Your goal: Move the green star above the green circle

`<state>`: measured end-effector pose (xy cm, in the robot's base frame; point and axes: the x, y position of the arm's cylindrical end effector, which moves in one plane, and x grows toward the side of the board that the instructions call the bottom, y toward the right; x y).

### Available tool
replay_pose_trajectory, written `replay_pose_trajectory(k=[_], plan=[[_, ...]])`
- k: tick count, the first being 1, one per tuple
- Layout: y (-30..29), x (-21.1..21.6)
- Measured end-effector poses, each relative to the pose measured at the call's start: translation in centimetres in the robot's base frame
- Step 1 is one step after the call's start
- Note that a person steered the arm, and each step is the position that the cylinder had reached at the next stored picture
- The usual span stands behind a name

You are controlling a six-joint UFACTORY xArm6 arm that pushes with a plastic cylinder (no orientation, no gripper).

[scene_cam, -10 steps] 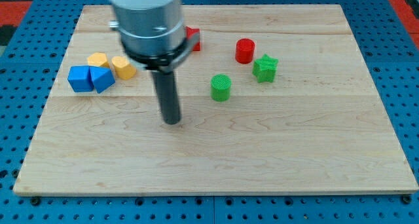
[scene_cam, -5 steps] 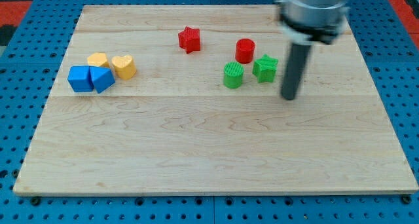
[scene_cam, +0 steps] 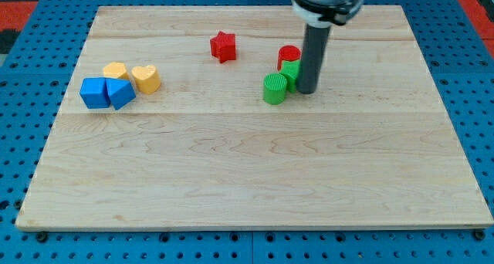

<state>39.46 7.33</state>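
The green circle [scene_cam: 274,88] sits right of the board's middle, toward the view's top. The green star [scene_cam: 290,72] lies just to its upper right, touching or nearly touching it, and is partly hidden behind my rod. My tip [scene_cam: 306,90] rests on the board right against the star's right side. The red circle [scene_cam: 289,54] stands directly above the star, touching or nearly so.
A red star [scene_cam: 223,45] lies to the upper left of the green pair. At the view's left sit a blue cube [scene_cam: 94,93], another blue block [scene_cam: 120,93], a yellow heart [scene_cam: 145,78] and another yellow block [scene_cam: 115,69]. The wooden board [scene_cam: 247,194] ends in a blue pegboard surround.
My tip moved from the star's lower right to its right side. The green star slid left, up against the green circle and under the red circle.
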Motion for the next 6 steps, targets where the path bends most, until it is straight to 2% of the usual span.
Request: replay_pose_trajectory(k=[1,2,4,6], plan=[[-1.3,-0.1],[2.7,-1.0],[2.7,-4.5],[-5.2,-4.5]])
